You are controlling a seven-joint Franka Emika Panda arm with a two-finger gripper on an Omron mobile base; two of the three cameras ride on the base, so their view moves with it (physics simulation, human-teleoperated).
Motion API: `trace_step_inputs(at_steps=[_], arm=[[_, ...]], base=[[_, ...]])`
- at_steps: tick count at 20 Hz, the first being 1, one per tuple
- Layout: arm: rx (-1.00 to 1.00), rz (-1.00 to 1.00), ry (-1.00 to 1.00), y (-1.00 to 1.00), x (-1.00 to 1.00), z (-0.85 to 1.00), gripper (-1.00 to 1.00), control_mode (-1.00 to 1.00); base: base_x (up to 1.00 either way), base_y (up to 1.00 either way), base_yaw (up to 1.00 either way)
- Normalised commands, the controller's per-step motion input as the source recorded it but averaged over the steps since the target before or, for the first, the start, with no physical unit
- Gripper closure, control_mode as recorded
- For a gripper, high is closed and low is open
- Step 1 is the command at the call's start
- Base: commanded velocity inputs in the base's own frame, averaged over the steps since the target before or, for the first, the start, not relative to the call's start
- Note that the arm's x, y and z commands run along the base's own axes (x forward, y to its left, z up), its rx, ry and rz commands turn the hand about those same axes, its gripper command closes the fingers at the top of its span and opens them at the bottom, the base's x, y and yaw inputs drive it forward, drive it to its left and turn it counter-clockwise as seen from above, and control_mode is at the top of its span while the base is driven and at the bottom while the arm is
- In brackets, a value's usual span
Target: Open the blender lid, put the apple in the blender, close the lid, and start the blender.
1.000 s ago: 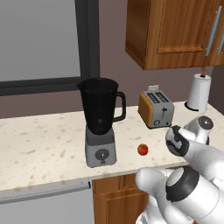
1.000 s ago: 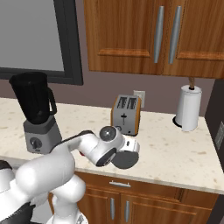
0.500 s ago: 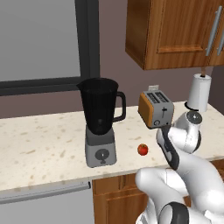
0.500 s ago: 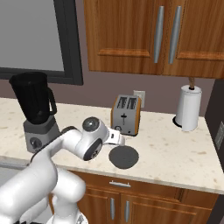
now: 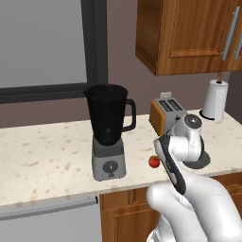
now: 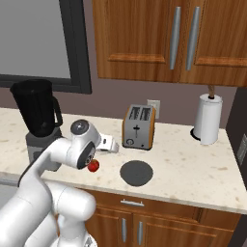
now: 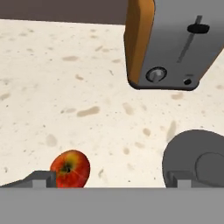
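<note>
The blender (image 5: 108,134) stands on the counter, its dark jar uncovered at the top; it also appears at the left (image 6: 38,120). The blender lid (image 6: 136,172) lies flat on the counter in front of the toaster, and shows at lower right in the hand view (image 7: 199,164). The red apple (image 5: 153,161) rests on the counter between blender and lid (image 6: 93,165). My gripper (image 7: 111,180) hangs open above the counter. The apple (image 7: 70,168) sits just inside its left fingertip (image 7: 43,178), untouched. The right fingertip (image 7: 179,178) is over the lid.
An orange-sided toaster (image 6: 139,126) stands close behind the lid, near my hand. A paper towel roll (image 6: 207,118) is at the far right by the wall. Wooden cabinets hang overhead. The counter's front edge runs just below apple and lid.
The arm has swung left, away from above the lid and toward the apple. The lid stays flat on the counter. The jaws have stayed open.
</note>
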Motion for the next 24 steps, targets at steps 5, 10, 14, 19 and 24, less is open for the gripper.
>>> trace_step_inputs(at_steps=[5,10,14,19,24], arm=[[0.01,0.05,0.03,0.64,-0.01,-0.27,-1.0,-1.0],[0.0,0.0,0.1,0.35,-0.05,-0.45,-1.0,-1.0],[0.0,0.0,0.11,0.18,0.0,-0.57,-1.0,-1.0],[0.0,0.0,0.04,0.0,0.0,-0.57,-1.0,-1.0],[0.0,0.0,0.0,0.0,0.0,-0.51,-1.0,-1.0]], base=[[0.0,0.0,0.0],[0.0,0.0,0.0],[0.0,0.0,0.0],[0.0,0.0,0.0],[0.0,0.0,0.0]])
